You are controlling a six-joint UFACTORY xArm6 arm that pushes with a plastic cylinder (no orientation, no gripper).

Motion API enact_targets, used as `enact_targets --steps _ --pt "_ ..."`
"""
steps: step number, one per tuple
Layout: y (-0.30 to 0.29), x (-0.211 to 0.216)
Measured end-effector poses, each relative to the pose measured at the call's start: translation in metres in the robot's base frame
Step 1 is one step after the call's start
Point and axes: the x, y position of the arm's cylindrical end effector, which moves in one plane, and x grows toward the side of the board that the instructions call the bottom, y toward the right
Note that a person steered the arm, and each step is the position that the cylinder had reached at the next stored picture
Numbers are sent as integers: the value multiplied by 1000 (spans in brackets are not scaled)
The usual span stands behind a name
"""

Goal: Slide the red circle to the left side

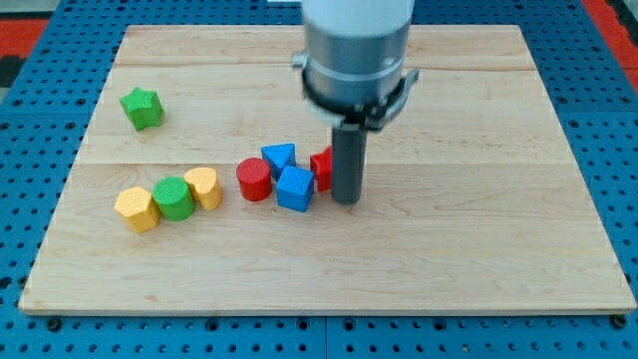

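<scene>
Pale wooden board (478,259), planks with visible grain and seams, lying on a blue pegboard surface (40,90) dotted with holes. The blocks look like matte plastic with finely ribbed tops.

Green star (142,108) sits alone toward the board's 10 o'clock corner. Low on the view's left, a row of three in contact: yellow hexagon (137,208), green cylinder (173,197), and a yellow rounded block (204,186), its exact shape unclear.

Centre cluster: red circle (254,179), a short cylinder, just left of board centre. Blue triangular block (280,159) at its 2 o'clock, touching or nearly so. Blue cube (295,187) at its 3 o'clock, touching it. A second red block (322,169) sits behind the cube, mostly hidden by the rod; shape cannot be told.

The arm's grey cylindrical housing (357,50) hangs over the upper middle. From it drops the dark, smooth, straight rod; my tip (345,201) rests on the wood just right of the blue cube. No jaws here, only the plain rod, nothing clamped.

The red circle lies at roughly 9 o'clock from my tip, apart from it, with the blue cube between them.
</scene>
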Motion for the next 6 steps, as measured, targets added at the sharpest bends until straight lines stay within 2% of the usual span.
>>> enact_targets --steps 1,2,3,4,6 --pt "6 -33" --pt "-37 -34" --pt "-89 -18" --pt "-86 15" --pt "-149 30"
